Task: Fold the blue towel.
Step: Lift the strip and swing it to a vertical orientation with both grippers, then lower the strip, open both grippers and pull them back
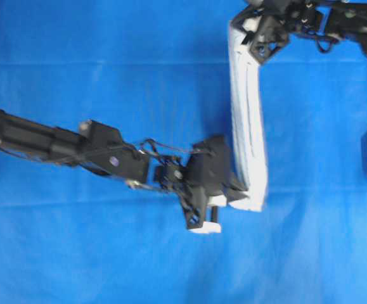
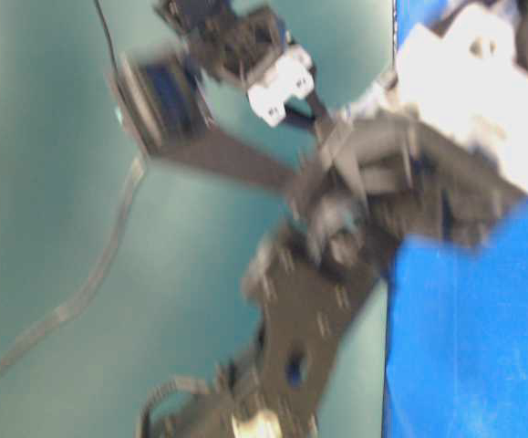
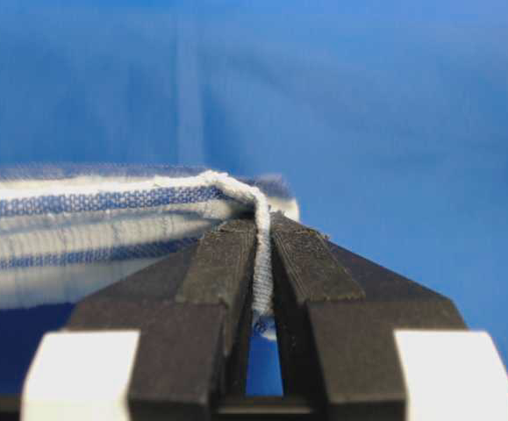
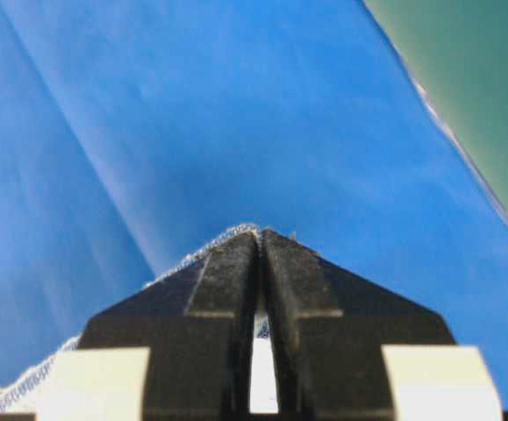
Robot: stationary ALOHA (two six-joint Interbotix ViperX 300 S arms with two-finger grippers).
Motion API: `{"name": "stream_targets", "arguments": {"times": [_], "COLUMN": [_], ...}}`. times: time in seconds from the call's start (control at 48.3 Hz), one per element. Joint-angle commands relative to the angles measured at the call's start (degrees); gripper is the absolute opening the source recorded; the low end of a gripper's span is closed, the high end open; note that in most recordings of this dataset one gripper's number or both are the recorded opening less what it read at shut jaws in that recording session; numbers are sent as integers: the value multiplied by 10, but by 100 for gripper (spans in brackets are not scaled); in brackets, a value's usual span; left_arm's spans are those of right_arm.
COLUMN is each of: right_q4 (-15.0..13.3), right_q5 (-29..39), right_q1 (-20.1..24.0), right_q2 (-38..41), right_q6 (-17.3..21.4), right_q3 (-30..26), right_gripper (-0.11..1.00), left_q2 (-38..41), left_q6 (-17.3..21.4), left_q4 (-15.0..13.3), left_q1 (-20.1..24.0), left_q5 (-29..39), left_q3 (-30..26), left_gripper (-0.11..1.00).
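Blue-striped white towel (image 1: 248,126): hanging as a narrow band above the blue-covered bench (image 1: 107,76), between both arms. Left gripper (image 3: 263,263) and right gripper (image 4: 261,272) each pinching a corner. Mid-fold carry; next move is probably lowering both ends level.

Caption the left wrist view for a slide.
Left gripper fingers pinch the hem of the blue-striped white towel above the blue table covering.
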Motion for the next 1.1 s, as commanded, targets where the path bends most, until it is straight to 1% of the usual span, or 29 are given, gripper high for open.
{"name": "stream_targets", "arguments": {"times": [0.0, 0.104, 0.186, 0.456, 0.518, 0.58, 0.622, 0.663, 0.725, 0.746, 0.767, 0.829, 0.87, 0.932, 0.974, 1.077], "right_q4": [-2, -2, -3, -3, -3, -3, -3, -3, -3, -3, -3, -5, -10, -17, -18, -20], "right_q5": [-6, -7, -7, -12, -11, -10, -9, -9, -7, -6, -5, -4, -2, 4, 8, 14], "right_q1": [6, 10, 11, 18, 18, 18, 18, 18, 18, 18, 18, 18, 18, 18, 18, 18], "right_q2": [11, 24, 31, 40, 40, 40, 40, 40, 40, 39, 38, 35, 31, 18, 9, -19], "right_q6": [-1, -1, -1, -2, -2, -1, -2, -2, -2, -2, -2, -2, -2, -1, -1, -1], "right_q3": [-36, -52, -58, -59, -59, -60, -60, -60, -60, -60, -60, -59, -57, -54, -50, -34], "right_gripper": [4, 4, 4, 4, 4, 4, 4, 4, 5, 7, 11, 28, 41, 55, 59, 56], "left_q2": [-36, -49, -54, -57, -57, -57, -57, -59, -63, -67, -70, -87, -107, -135, -156, -211], "left_q6": [-21, -43, -47, -47, -47, -47, -47, -47, -47, -47, -47, -47, -47, -47, -47, -47], "left_q4": [-1, -1, -1, -1, -1, -1, -1, -1, -1, -1, -1, -1, 0, 0, 0, 2], "left_q1": [-8, -11, -15, -18, -18, -18, -18, -18, -18, -18, -18, -18, -18, -18, -18, -18], "left_q5": [-24, -39, -44, -41, -40, -38, -35, -30, -15, -7, 0, 33, 66, 106, 132, 174], "left_q3": [32, 69, 85, 93, 94, 94, 94, 95, 98, 100, 103, 111, 119, 132, 141, 166], "left_gripper": [2, 2, 2, 2, 5, 12, 19, 28, 45, 51, 56, 70, 74, 72, 71, 70]}}
